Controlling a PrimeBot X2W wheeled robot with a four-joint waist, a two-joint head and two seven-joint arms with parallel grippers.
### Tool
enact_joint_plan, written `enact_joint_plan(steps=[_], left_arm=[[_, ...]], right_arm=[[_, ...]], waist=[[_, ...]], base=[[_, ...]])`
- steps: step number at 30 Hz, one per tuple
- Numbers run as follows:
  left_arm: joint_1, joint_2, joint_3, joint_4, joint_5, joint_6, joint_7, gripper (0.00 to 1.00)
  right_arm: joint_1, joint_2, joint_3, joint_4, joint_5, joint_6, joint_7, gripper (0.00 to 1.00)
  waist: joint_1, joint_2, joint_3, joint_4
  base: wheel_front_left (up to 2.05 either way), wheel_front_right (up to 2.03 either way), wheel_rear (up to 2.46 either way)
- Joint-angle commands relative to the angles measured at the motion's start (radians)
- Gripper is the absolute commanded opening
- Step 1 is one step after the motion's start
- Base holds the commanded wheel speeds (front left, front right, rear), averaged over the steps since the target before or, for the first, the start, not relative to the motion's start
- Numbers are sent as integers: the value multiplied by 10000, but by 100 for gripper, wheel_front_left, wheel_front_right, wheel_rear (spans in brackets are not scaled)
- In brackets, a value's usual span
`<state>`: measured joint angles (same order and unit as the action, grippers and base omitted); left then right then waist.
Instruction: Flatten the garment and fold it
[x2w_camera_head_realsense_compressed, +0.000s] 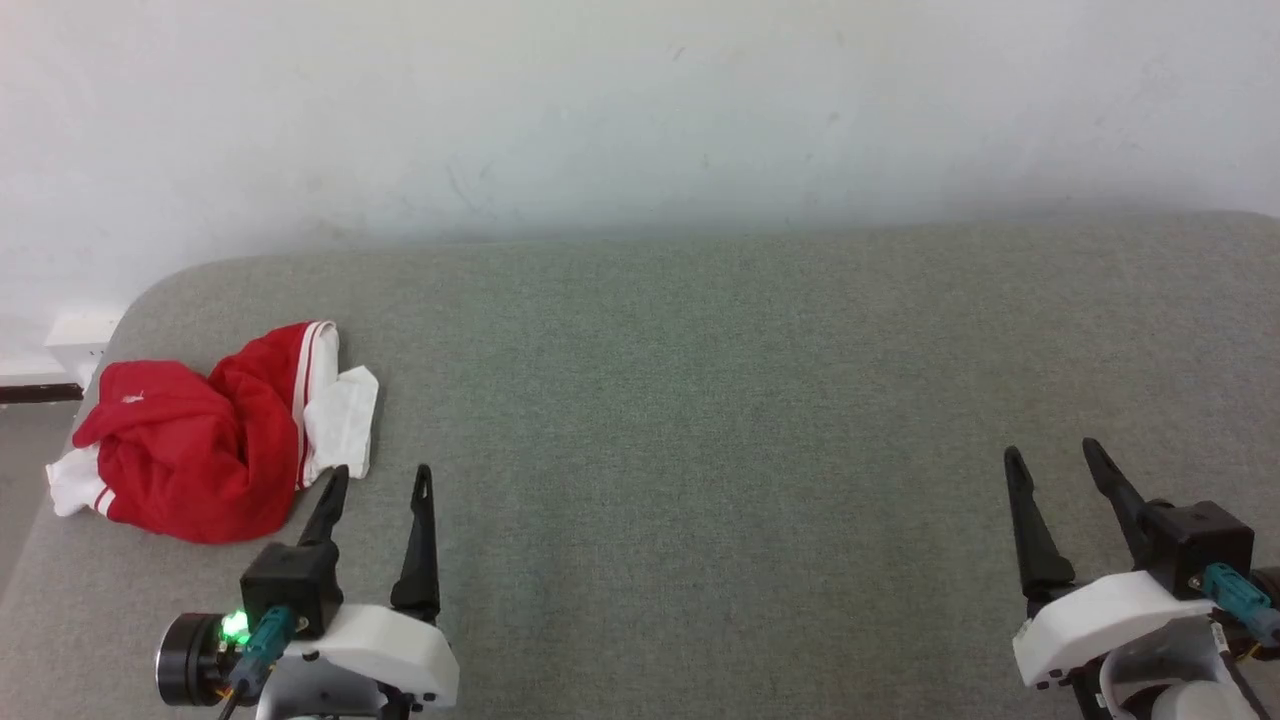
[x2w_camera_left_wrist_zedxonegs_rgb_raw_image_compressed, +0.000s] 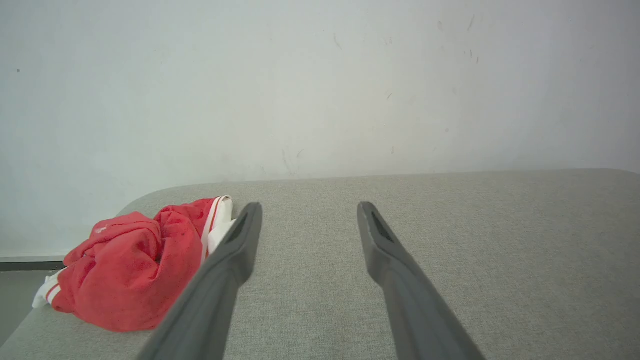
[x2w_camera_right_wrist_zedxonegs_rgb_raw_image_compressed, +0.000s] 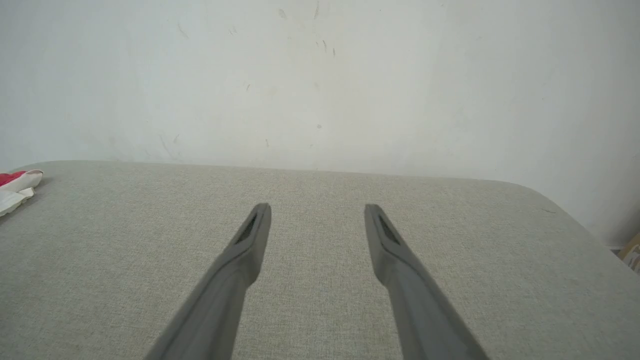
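Left gripper (x2w_camera_head_realsense_compressed: 381, 472): two long dark fingers spread apart, nothing between them, hovering over the near left part of the grey woven-fabric padded surface (x2w_camera_head_realsense_compressed: 750, 400). Fingertips point toward the pad's far edge. A green light (x2w_camera_head_realsense_compressed: 235, 628) glows on the dark wrist housing behind the white gripper shell.

Right gripper (x2w_camera_head_realsense_compressed: 1051, 450): fingers also spread, nothing held, over the near right part of the pad, well apart from the left gripper. In the right wrist view only bare grey fabric lies between its fingers (x2w_camera_right_wrist_zedxonegs_rgb_raw_image_compressed: 252, 235).

The garment, a red soft-cloth jersey shirt with short white sleeves and red-and-white striped trim (x2w_camera_head_realsense_compressed: 200, 450), lies crumpled in a heap at the pad's left side, close to its left edge and its rounded far-left corner. Not flattened, not folded. One white sleeve sticks out on the heap's right side, another white bit with red stripes at its lower left, by the pad's edge. A small white logo shows on it.

In the head view the left gripper's left fingertip sits just beside the white sleeve's lower corner; cannot tell if it touches. The right wrist view catches just a white-and-red edge of the garment (x2w_camera_right_wrist_zedxonegs_rgb_raw_image_compressed: 15, 187) at the pad's far left.

Plain white scuffed wall (x2w_camera_head_realsense_compressed: 640, 110) rises behind the pad's far edge.
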<state>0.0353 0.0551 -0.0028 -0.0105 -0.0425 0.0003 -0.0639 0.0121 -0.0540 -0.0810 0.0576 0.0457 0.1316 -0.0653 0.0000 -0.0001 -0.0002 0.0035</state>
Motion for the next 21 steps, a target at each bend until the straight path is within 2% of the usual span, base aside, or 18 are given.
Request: enact_joint_plan(steps=[1, 21], left_arm=[[125, -14, 60, -57, -47, -24, -125, 100], [239, -22, 90, -127, -337, 163, -543, 100]], right_arm=[[9, 11, -77, 50, 96, -3, -114, 100], [-86, 17, -43, 264, 112, -4, -532, 100]], waist=[[0, 0, 18, 22], [0, 0, 119, 806]], base=[[0, 0, 0], [0, 0, 0]])
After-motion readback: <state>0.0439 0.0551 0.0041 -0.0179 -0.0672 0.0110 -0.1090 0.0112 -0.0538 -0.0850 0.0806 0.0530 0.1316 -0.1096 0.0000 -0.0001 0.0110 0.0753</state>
